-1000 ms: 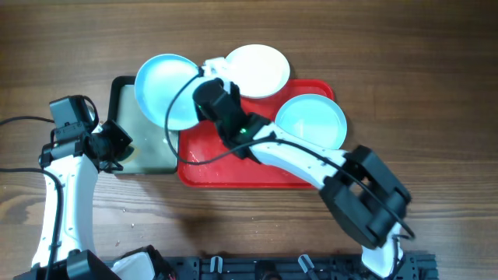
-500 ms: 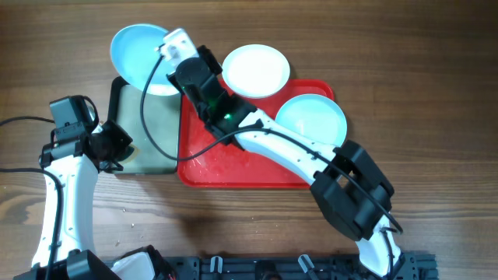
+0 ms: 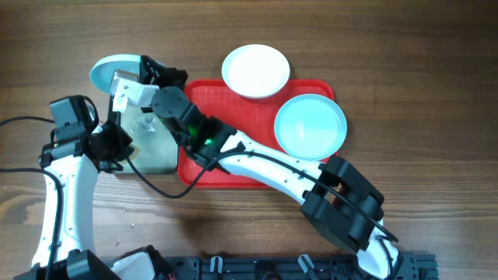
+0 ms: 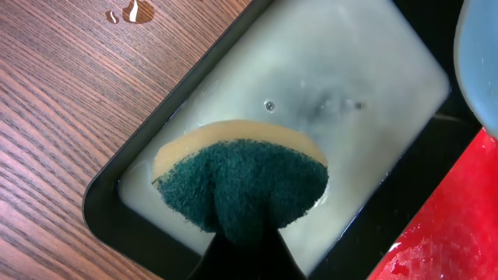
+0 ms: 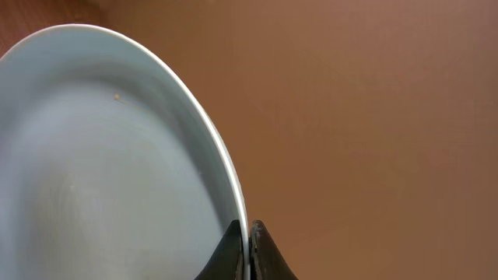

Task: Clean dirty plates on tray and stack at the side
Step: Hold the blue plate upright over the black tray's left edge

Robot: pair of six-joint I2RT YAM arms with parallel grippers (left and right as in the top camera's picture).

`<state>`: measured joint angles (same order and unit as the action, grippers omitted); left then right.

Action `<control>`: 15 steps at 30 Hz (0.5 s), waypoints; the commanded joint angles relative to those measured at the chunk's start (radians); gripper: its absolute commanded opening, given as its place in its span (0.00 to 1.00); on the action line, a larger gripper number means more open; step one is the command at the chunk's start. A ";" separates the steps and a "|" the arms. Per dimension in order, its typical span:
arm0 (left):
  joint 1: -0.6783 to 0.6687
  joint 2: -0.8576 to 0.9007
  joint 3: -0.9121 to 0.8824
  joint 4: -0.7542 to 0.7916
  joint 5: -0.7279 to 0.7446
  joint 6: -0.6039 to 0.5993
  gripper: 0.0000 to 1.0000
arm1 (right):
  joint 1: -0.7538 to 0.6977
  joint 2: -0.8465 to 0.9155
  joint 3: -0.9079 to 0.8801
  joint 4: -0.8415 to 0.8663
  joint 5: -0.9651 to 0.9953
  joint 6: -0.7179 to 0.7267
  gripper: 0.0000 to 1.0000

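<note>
The right gripper (image 5: 249,233) is pinched shut on the rim of a blue plate (image 3: 109,68), holding it tilted at the overhead view's upper left, probably for scrubbing. The left gripper (image 4: 241,253) is clamped on a sponge (image 4: 241,183) over the black tray (image 4: 101,198) of cloudy water, ready for scrubbing. A white plate (image 3: 255,70) and another blue plate (image 3: 311,126) wait at the red tray (image 3: 249,117).

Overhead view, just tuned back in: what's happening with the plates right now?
The right gripper pinches one aqua plate by its rim, tilted, above the table beyond the black tray. The left gripper clamps a green sponge over that tray's pale liquid. A white plate overlaps the red tray's far edge; a second aqua plate lies inside it.
</note>
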<state>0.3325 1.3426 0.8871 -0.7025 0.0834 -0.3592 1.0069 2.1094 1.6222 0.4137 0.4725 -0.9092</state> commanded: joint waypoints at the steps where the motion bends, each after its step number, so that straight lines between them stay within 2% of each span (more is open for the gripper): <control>1: 0.003 0.001 -0.006 0.006 0.009 0.015 0.04 | -0.004 0.010 0.030 0.013 -0.002 -0.060 0.04; 15: 0.003 0.001 -0.006 0.006 0.009 0.015 0.04 | -0.004 0.010 0.030 0.013 -0.058 -0.112 0.05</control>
<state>0.3325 1.3426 0.8871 -0.7025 0.0834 -0.3592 1.0061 2.1094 1.6222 0.4137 0.4465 -0.9977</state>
